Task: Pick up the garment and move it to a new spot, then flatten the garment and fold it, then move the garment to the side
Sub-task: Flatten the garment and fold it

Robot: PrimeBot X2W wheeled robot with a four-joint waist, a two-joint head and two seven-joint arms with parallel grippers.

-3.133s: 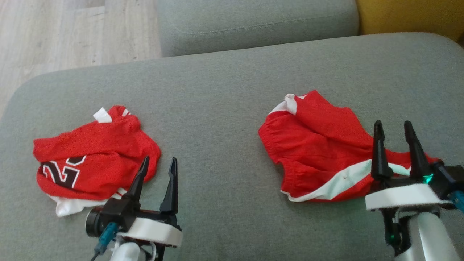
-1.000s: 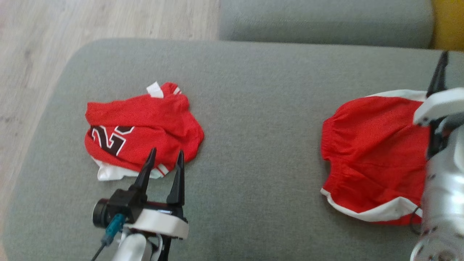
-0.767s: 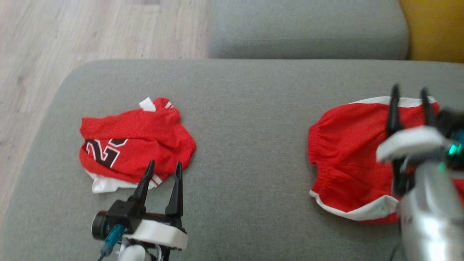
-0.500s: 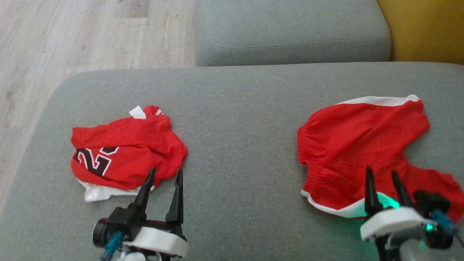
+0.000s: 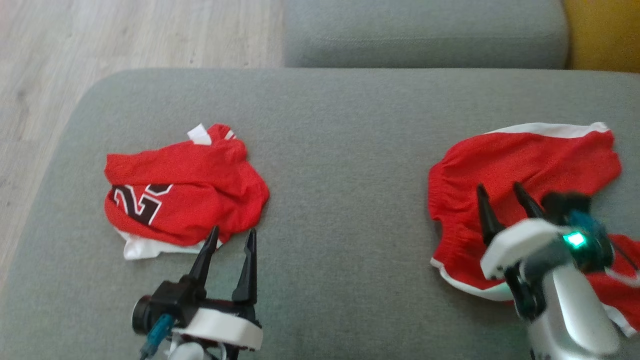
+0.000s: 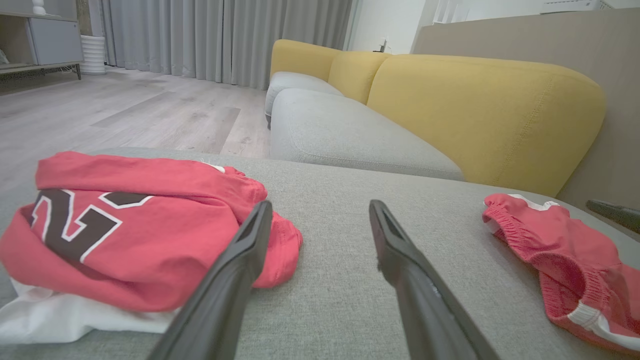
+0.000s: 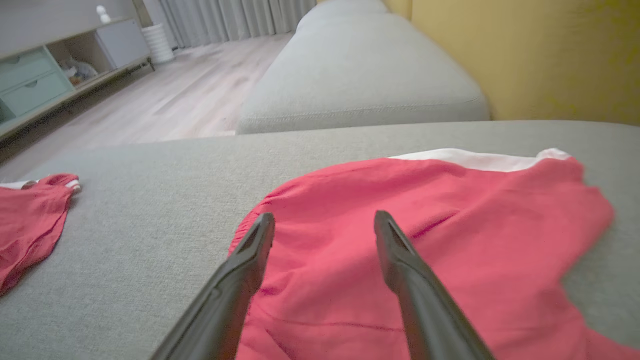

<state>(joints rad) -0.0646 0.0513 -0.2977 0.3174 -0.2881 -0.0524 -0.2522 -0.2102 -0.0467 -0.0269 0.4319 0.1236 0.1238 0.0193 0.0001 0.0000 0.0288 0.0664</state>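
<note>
The grey seat cushion (image 5: 340,150) takes up most of my head view, wide and bare through its middle. On its right side lie the red shorts (image 5: 520,160), which I take to be the garment I am working on. They are partly spread. The gathered waistband faces left toward the middle of the cushion, one leg runs off to the far right with white trim along its far edge, and the other leg trails back toward me under my right forearm. Their long axis therefore runs roughly left to right across the seat, waistband to hems. On the left side of the cushion, well apart from the shorts, sits the red jersey (image 5: 185,195), bunched into a compact heap with part of a black number showing and white cloth peeking out beneath.

My right gripper (image 5: 499,186) is over the shorts, just inside the waistband, with its fingers spread apart and holding nothing. They point away from me, so the cloth lies straight ahead and below. My left gripper (image 5: 233,230) is also spread and empty, with its tips just beside the near edge of the jersey and far from the shorts.

The right arm is clearly the nearer one. I judge that the next grasp should go down onto the waistband side.
</note>
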